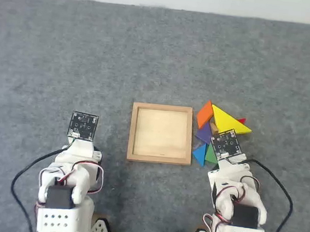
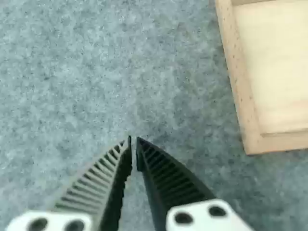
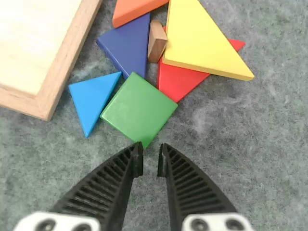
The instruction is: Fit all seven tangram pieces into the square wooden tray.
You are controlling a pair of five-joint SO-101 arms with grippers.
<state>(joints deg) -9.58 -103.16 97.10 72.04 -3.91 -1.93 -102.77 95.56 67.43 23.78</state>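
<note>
Between my two arms, the square wooden tray (image 1: 132, 130) lies flat on the grey carpet (image 1: 67, 58), with bare pale wood inside its rim. The tangram pieces sit outside it, clustered just ahead of the right gripper (image 3: 149, 159). The green square (image 3: 138, 108) points a corner at that gripper, very close to its tips. The light blue triangle (image 3: 94, 96) lies beside the square on the tray's side. Beyond them I see the dark blue piece (image 3: 127, 45) and the red triangle (image 3: 180, 79). The yellow triangle (image 3: 199, 38) overlaps the red one, and a small brown piece (image 3: 156, 41) is wedged between blue and yellow. The orange piece (image 3: 134, 9) lies farthest out. The right gripper hangs low, jaws parted narrowly, gripping nothing. The left gripper (image 2: 133, 141) points down at carpet with the tray ahead to its right, its jaws all but closed on nothing.
</note>
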